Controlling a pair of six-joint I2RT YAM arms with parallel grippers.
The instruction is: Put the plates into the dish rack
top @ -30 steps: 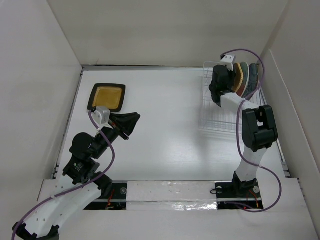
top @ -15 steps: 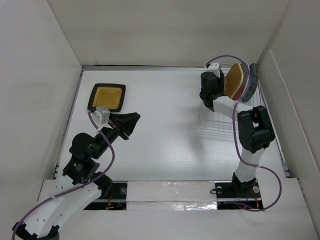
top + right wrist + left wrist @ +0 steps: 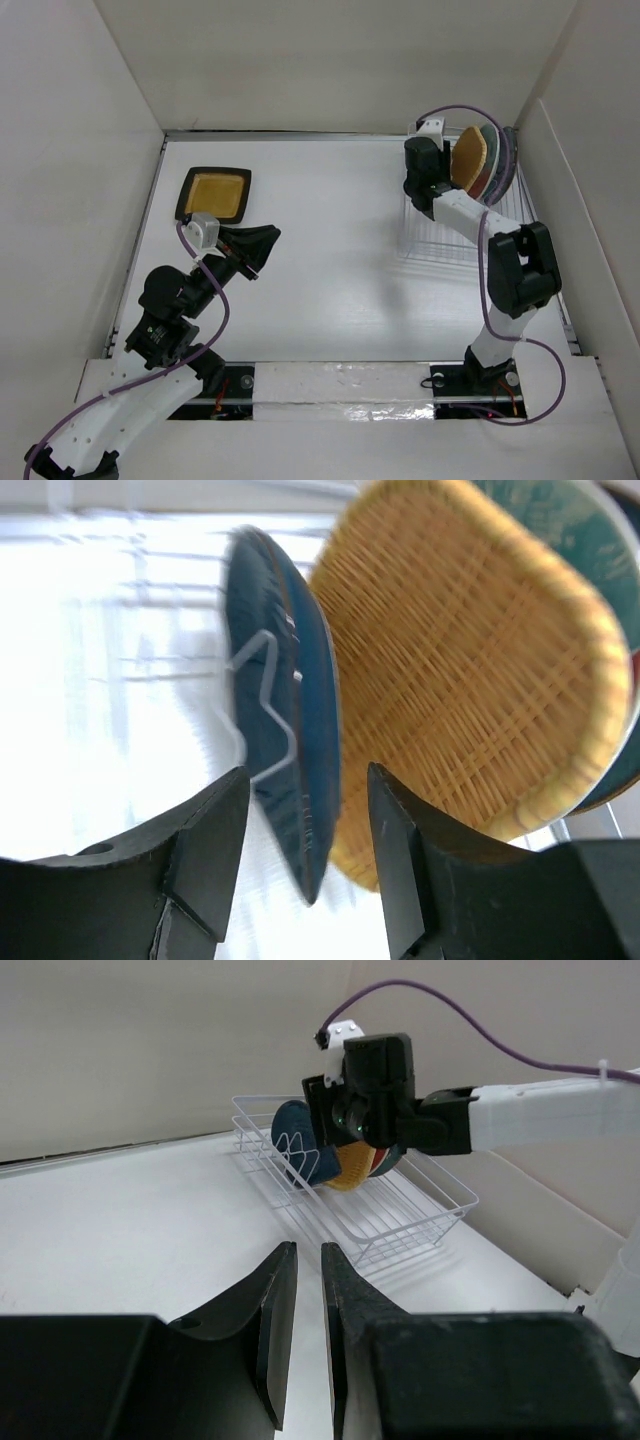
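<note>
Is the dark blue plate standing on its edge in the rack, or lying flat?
Standing on edge: the dark blue plate sits between the rack wires.

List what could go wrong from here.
The right gripper is open with its fingers either side of the dark blue plate, which stands on edge in the dish rack; backing out could clip and tip it against the orange plate. The black-rimmed plate lies flat, so it may be awkward to grip.

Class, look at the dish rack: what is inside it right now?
Inside the dish rack stand a dark blue plate, then an orange woven plate, with teal plates behind it. How many stand behind is covered.
</note>
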